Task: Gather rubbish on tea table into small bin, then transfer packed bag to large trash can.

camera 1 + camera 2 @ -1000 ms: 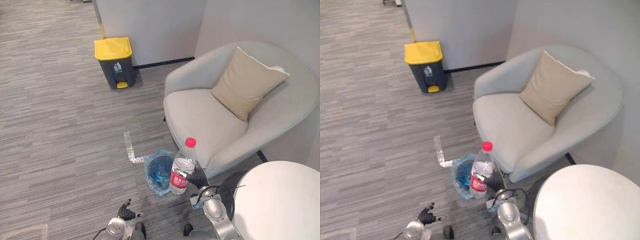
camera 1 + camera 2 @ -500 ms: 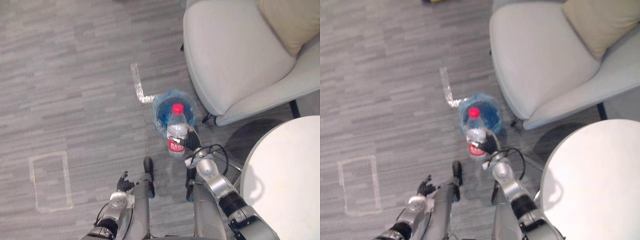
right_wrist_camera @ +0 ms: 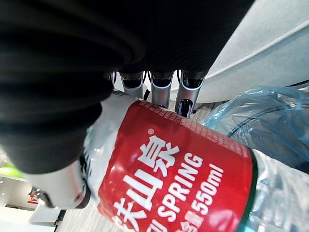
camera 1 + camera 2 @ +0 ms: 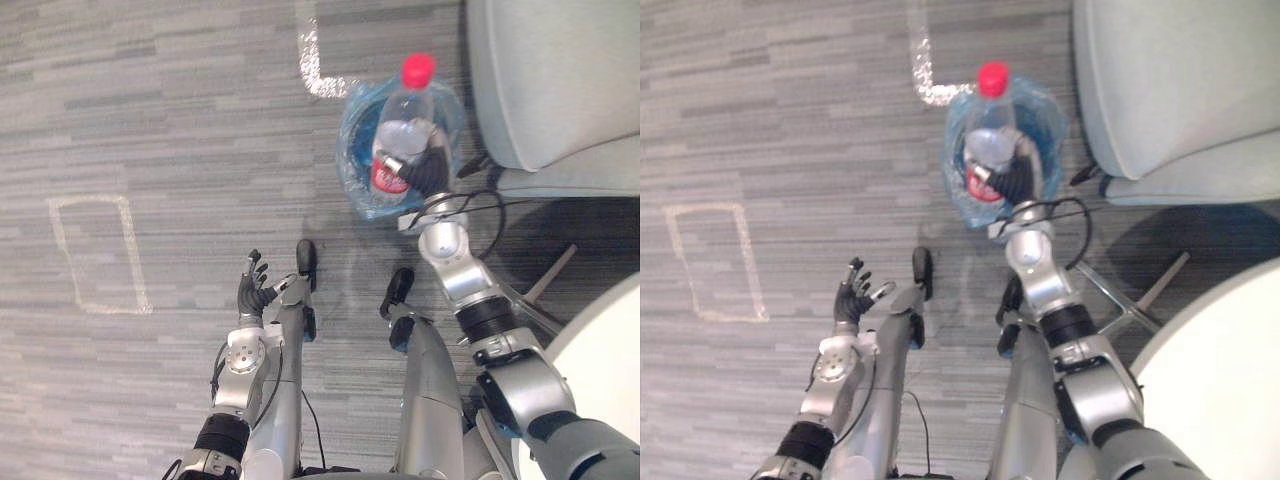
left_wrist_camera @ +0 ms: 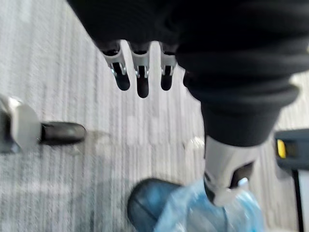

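Currently | bottle [image 4: 398, 140] is clasped by the curled fingers of the right hand [image 4: 432, 168], held over the bag-lined small bin [image 4: 352, 170], not yet released | left hand [image 4: 252, 292] is relaxed, empty | judged: gathering unfinished; bag transfer outstanding.

Clear glossy plastic bottle [image 4: 401, 135], crinkly blue plastic bag [image 4: 359, 160], matt carpet [image 4: 150, 150].

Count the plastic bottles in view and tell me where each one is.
1. The bottle is gripped in the right hand, above the blue-bagged small bin on the floor beside the armchair. Others may be hidden inside the bin.
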You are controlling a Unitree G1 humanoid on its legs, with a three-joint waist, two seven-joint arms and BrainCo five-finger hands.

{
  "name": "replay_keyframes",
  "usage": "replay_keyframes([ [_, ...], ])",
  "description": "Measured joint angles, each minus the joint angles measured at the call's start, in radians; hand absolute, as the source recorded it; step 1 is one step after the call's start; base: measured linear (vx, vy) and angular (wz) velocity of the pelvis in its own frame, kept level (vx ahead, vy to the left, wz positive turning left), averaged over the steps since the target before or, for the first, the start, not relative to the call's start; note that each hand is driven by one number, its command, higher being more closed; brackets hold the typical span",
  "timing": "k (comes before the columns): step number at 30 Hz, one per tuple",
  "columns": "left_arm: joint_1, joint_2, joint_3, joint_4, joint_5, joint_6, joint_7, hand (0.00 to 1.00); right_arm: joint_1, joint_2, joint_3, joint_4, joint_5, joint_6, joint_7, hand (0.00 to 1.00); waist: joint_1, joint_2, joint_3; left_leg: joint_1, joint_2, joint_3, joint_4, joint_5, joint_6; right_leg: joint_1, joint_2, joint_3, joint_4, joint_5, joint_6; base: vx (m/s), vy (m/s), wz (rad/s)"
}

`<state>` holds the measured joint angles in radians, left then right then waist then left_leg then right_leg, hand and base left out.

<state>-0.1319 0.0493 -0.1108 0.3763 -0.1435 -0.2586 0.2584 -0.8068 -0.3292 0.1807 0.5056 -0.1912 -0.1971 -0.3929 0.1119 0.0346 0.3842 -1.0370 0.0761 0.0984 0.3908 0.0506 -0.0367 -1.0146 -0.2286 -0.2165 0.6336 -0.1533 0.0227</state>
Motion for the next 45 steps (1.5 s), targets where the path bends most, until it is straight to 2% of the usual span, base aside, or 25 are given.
replay_keyframes([
  [9, 0.026, -0.003, -0.068, -0.114, 0.005, -0.017, -0.021, 0.00, -0.104, -0.096, 0.002, 0.131, 0.061, 0.001, 0.002, 1.00, 0.002, -0.001, 0.000, -0.103, -0.014, 0.000, 0.040, -0.003, -0.003, -0.105, -0.028, 0.000, 0.069, -0.032, -0.005, 0.01, -0.012, 0.09],
  [10, 0.037, -0.002, -0.072, -0.113, 0.005, -0.017, -0.026, 0.00, -0.108, -0.104, 0.002, 0.156, 0.077, 0.004, 0.004, 0.00, 0.002, -0.001, 0.000, -0.113, -0.014, 0.000, 0.047, -0.003, -0.003, -0.115, -0.030, -0.001, 0.078, -0.036, -0.007, -0.01, -0.023, 0.08],
  [14, 0.068, -0.002, -0.076, -0.117, 0.005, -0.018, -0.026, 0.00, -0.113, -0.112, 0.008, 0.204, 0.081, 0.006, 0.008, 0.00, 0.002, -0.001, 0.000, -0.117, -0.015, 0.002, 0.048, -0.016, -0.009, -0.123, -0.037, 0.000, 0.094, -0.044, -0.008, -0.02, -0.019, 0.05],
  [16, 0.078, -0.002, -0.078, -0.125, 0.005, -0.018, -0.026, 0.00, -0.121, -0.117, 0.021, 0.217, 0.084, 0.005, 0.008, 0.00, 0.001, 0.000, 0.000, -0.130, 0.009, 0.044, 0.048, -0.023, 0.001, -0.139, -0.039, 0.000, 0.106, -0.049, -0.007, -0.03, -0.027, 0.09],
  [21, 0.078, -0.003, -0.085, -0.129, 0.007, -0.018, -0.024, 0.00, -0.117, -0.127, 0.024, 0.216, 0.083, 0.004, 0.005, 0.00, 0.001, -0.001, 0.000, -0.157, 0.015, 0.054, 0.060, 0.003, 0.015, -0.169, -0.044, -0.002, 0.133, -0.063, -0.007, -0.02, -0.023, 0.10],
  [27, 0.079, -0.005, -0.087, -0.182, 0.037, -0.018, -0.017, 0.00, -0.044, -0.145, 0.024, 0.090, 0.052, -0.004, -0.014, 0.00, -0.002, -0.001, 0.000, -0.170, 0.024, 0.048, 0.080, 0.003, 0.012, -0.174, -0.041, -0.009, 0.147, -0.071, -0.008, -0.03, -0.012, 0.00],
  [28, 0.079, -0.004, -0.085, -0.195, 0.046, -0.019, -0.007, 0.00, -0.023, -0.144, 0.024, 0.058, 0.031, -0.005, -0.019, 0.00, -0.003, -0.001, -0.001, -0.173, 0.027, 0.046, 0.080, -0.006, 0.001, -0.175, -0.038, -0.009, 0.147, -0.071, -0.008, -0.05, -0.010, -0.04],
  [30, 0.058, -0.003, -0.079, -0.196, 0.057, -0.019, 0.006, 0.00, 0.014, -0.139, 0.028, 0.028, -0.009, -0.006, -0.024, 0.00, -0.009, -0.005, -0.003, -0.177, 0.035, 0.050, 0.084, -0.013, 0.009, -0.178, -0.032, -0.009, 0.139, -0.071, -0.008, -0.05, -0.011, -0.08],
  [32, -0.040, -0.004, -0.042, -0.114, 0.063, -0.005, 0.034, 0.00, 0.041, -0.115, 0.041, 0.008, -0.067, -0.006, -0.032, 0.00, -0.012, -0.010, -0.006, -0.184, 0.047, 0.056, 0.090, -0.013, 0.010, -0.181, -0.021, -0.009, 0.138, -0.069, -0.010, -0.05, -0.021, -0.11],
  [33, -0.137, -0.003, -0.020, -0.062, 0.063, 0.014, 0.058, 0.00, 0.047, -0.090, 0.061, 0.008, -0.093, -0.005, -0.033, 0.00, -0.024, -0.012, -0.006, -0.190, 0.052, 0.054, 0.100, -0.003, 0.012, -0.185, -0.017, -0.009, 0.146, -0.069, -0.011, -0.04, -0.022, -0.05],
  [35, -0.225, 0.014, -0.016, -0.071, 0.064, 0.034, 0.078, 0.00, 0.063, -0.049, 0.083, 0.008, -0.145, 0.001, -0.032, 0.00, -0.038, -0.017, -0.009, -0.203, 0.057, 0.053, 0.108, -0.002, 0.012, -0.196, -0.014, -0.011, 0.149, -0.067, -0.015, -0.05, -0.025, -0.06],
  [36, -0.257, 0.016, -0.003, -0.106, 0.066, 0.039, 0.088, 0.00, 0.068, -0.018, 0.083, 0.008, -0.176, 0.013, -0.029, 0.00, -0.056, -0.018, -0.009, -0.211, 0.059, 0.052, 0.114, -0.001, 0.012, -0.204, -0.013, -0.011, 0.151, -0.066, -0.015, -0.06, -0.023, -0.07],
  [40, -0.269, -0.005, 0.030, -0.120, 0.075, 0.064, 0.089, 0.00, 0.083, -0.003, 0.078, 0.020, -0.290, 0.061, -0.006, 0.00, -0.062, -0.019, -0.010, -0.218, 0.070, 0.051, 0.124, -0.001, 0.011, -0.209, -0.002, -0.011, 0.151, -0.064, -0.019, -0.05, -0.020, -0.07],
  [42, -0.286, -0.007, 0.093, 0.006, 0.078, 0.051, 0.089, 0.00, 0.054, 0.006, 0.080, 0.064, -0.326, 0.069, 0.006, 0.00, -0.064, -0.021, -0.011, -0.217, 0.075, 0.051, 0.119, 0.000, 0.009, -0.209, 0.003, -0.011, 0.147, -0.064, -0.019, -0.06, -0.031, -0.08],
  [43, -0.321, -0.004, 0.128, 0.116, 0.065, 0.058, 0.090, 0.00, 0.028, 0.016, 0.090, 0.107, -0.357, 0.072, 0.008, 0.00, -0.067, -0.022, -0.011, -0.219, 0.081, 0.052, 0.121, 0.000, 0.008, -0.210, 0.009, -0.011, 0.144, -0.063, -0.021, -0.04, -0.025, -0.10],
  [45, -0.360, 0.006, 0.164, 0.208, 0.044, 0.075, 0.093, 0.00, 0.006, 0.027, 0.113, 0.157, -0.385, 0.075, 0.010, 0.00, -0.069, -0.030, -0.010, -0.224, 0.087, 0.052, 0.122, 0.002, 0.005, -0.217, 0.016, -0.010, 0.142, -0.059, -0.026, -0.05, -0.032, -0.09],
])
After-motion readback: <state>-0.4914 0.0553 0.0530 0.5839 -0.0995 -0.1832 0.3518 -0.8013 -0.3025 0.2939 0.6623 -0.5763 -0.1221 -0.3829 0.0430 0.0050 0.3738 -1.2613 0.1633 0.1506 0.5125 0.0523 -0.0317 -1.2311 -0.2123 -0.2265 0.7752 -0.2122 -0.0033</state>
